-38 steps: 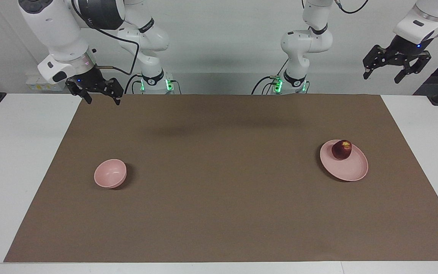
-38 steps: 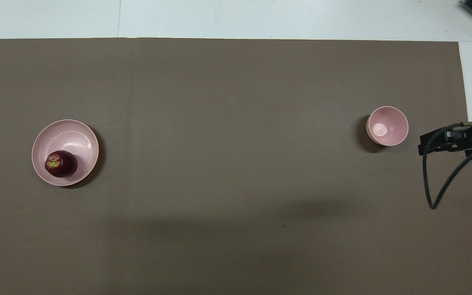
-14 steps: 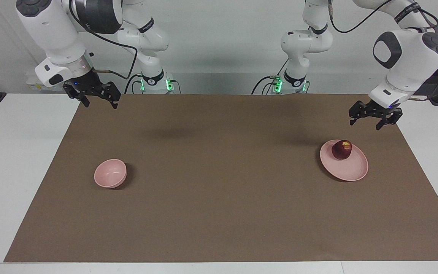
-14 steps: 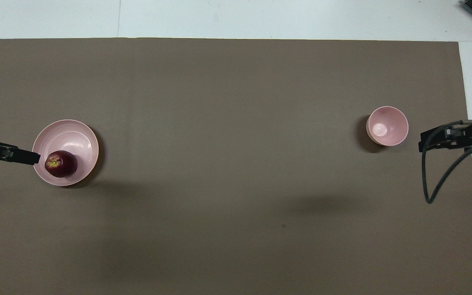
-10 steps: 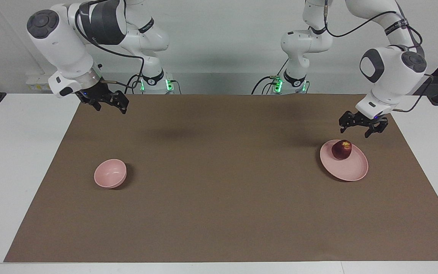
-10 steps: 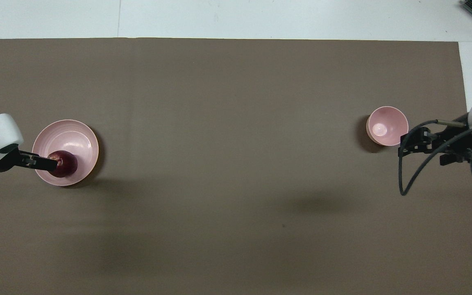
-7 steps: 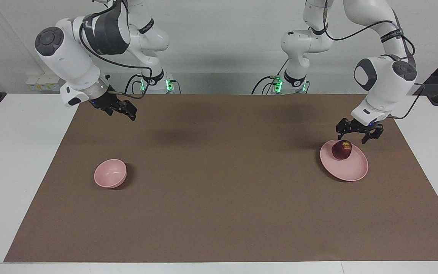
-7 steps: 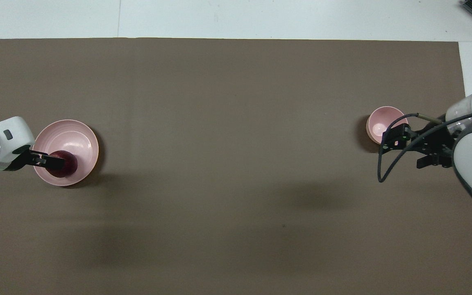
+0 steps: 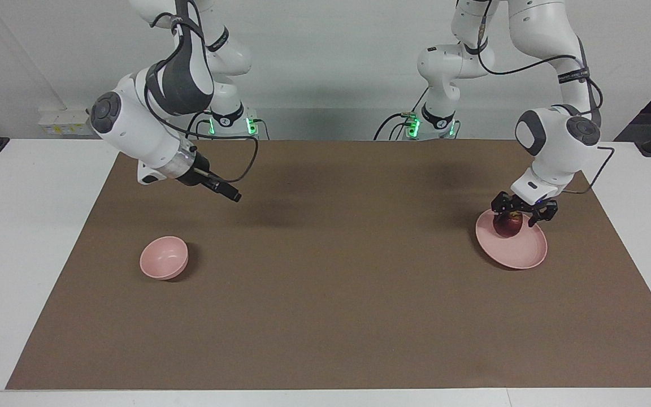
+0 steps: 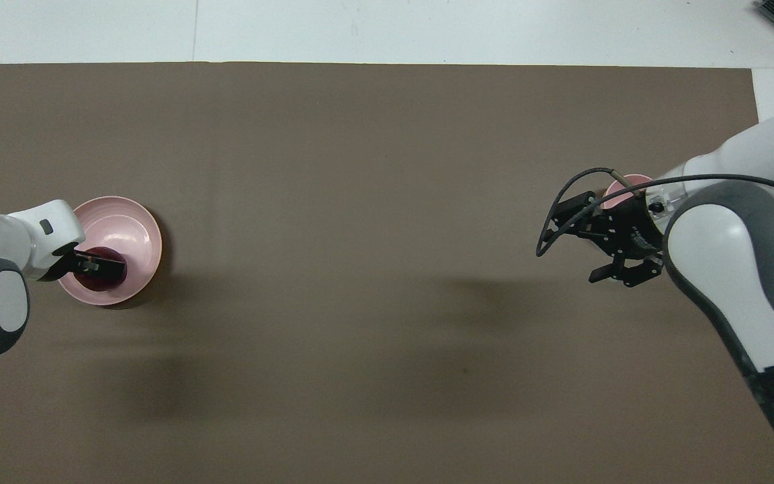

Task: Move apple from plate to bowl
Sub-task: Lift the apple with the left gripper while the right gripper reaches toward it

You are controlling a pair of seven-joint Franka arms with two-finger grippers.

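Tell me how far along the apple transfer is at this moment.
Nothing is delivered yet: the apple sits on the plate. In hand: the left gripper is down around the apple, fingers open, no lift visible. The right gripper hangs over the mat near the bowl. Left: grasp, carry to the bowl, release.

One apple point(image 9: 507, 225), one plate point(image 9: 520, 250), one bowl point(image 9: 163, 258) — two grippers.

Apple point(image 9: 507, 224) on plate point(image 9: 520, 251) — bowl point(image 9: 164, 258) well apart.
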